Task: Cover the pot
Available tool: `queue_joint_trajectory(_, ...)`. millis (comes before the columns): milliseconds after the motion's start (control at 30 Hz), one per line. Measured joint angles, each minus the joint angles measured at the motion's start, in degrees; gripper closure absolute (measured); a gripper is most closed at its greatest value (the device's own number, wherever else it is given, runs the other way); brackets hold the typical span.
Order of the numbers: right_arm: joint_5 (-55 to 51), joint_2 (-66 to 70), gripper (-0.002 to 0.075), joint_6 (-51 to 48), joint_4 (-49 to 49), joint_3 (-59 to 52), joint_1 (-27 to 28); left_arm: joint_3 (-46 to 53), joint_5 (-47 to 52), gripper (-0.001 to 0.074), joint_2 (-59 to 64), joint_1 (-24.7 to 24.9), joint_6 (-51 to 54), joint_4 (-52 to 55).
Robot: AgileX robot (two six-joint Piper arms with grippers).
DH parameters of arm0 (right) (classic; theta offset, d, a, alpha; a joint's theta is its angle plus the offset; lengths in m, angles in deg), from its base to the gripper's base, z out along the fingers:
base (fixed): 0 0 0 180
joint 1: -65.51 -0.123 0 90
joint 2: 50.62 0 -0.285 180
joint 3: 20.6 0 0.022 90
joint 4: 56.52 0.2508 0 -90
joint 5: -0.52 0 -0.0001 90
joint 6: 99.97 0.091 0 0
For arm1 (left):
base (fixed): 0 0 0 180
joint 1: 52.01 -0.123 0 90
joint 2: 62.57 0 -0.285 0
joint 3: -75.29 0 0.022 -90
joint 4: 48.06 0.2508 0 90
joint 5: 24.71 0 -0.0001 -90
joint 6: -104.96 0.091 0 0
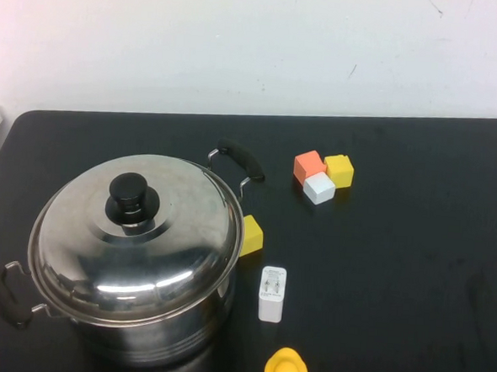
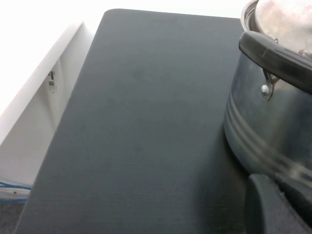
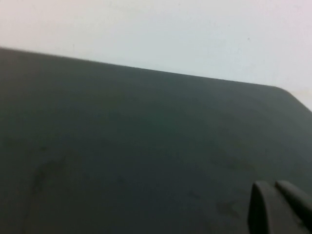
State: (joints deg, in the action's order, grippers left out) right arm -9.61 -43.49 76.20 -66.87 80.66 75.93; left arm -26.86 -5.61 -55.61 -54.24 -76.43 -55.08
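Observation:
The large steel pot (image 1: 159, 336) stands at the near left of the black table, with black side handles at its far right (image 1: 241, 161) and near left (image 1: 6, 293). A domed steel lid (image 1: 173, 240) with a black knob (image 1: 131, 198) sits on its rim and closes it. Neither arm shows in the high view. In the left wrist view my left gripper (image 2: 287, 207) is well above the table beside the pot, empty, jaws together. In the right wrist view my right gripper (image 3: 274, 189) is shut and empty over bare table.
A yellow cube (image 1: 251, 235) touches the pot's right side. A white charger (image 1: 272, 294) and a yellow duck (image 1: 286, 371) lie near the front. Orange (image 1: 310, 165), white (image 1: 319, 189) and yellow (image 1: 340, 170) cubes cluster mid-table. The table's left edge (image 2: 73, 97) drops off.

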Motion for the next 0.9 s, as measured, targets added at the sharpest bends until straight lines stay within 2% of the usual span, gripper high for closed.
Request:
queue_joint_trajectory(133, 0.00, 0.00, 0.0728, 3.83, -1.10, 0.00, -1.02, 0.00, 0.00, 0.0737, 0.00, 0.00, 0.00, 0.00)
queue_joint_trajectory(400, -0.25, 0.00, 0.0728, 10.62, -2.20, 0.00, -8.45, 0.00, 0.00, 0.0737, 0.00, 0.00, 0.00, 0.00)
queue_joint_trajectory(700, -7.82, 0.00, 0.0728, 11.40, -0.25, 0.10, -8.69, 0.00, 0.00, 0.0737, 0.00, 0.00, 0.00, 0.00)
queue_joint_trajectory(900, -9.27, 0.00, 0.0728, 11.40, -0.25, 0.33, -8.69, 0.00, 0.00, 0.0737, 0.00, 0.00, 0.00, 0.00)
